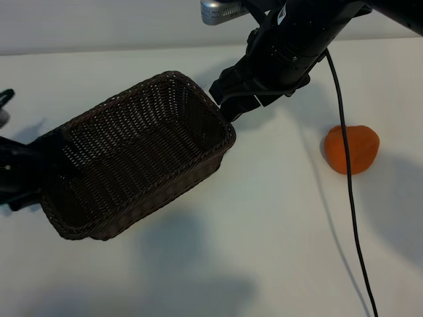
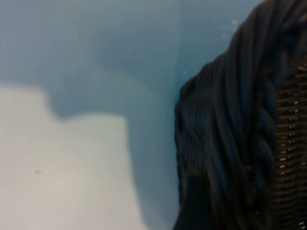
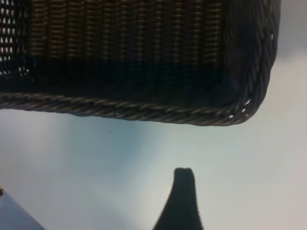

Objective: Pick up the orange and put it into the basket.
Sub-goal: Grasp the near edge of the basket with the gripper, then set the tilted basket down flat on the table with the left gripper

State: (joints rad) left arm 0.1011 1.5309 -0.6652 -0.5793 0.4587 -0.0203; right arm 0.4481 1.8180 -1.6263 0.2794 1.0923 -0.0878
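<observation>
The orange (image 1: 351, 149) lies alone on the white table at the right, with nothing touching it. The dark woven basket (image 1: 142, 162) sits askew at centre left; its braided rim (image 3: 144, 111) crosses the upper half of the right wrist view and its corner (image 2: 240, 124) shows in the left wrist view. My right gripper (image 1: 232, 105) hangs open and empty just beyond the basket's far right corner, well left of the orange; one dark finger (image 3: 183, 196) shows above bare table. My left gripper (image 1: 14, 177) is at the basket's left end, right against the wicker, jaws spread wide. The orange shows in neither wrist view.
A black cable (image 1: 349, 198) hangs from the right arm, crosses in front of the orange and runs toward the table's near edge. Bare white table (image 1: 277, 251) spreads in front of the basket and around the orange.
</observation>
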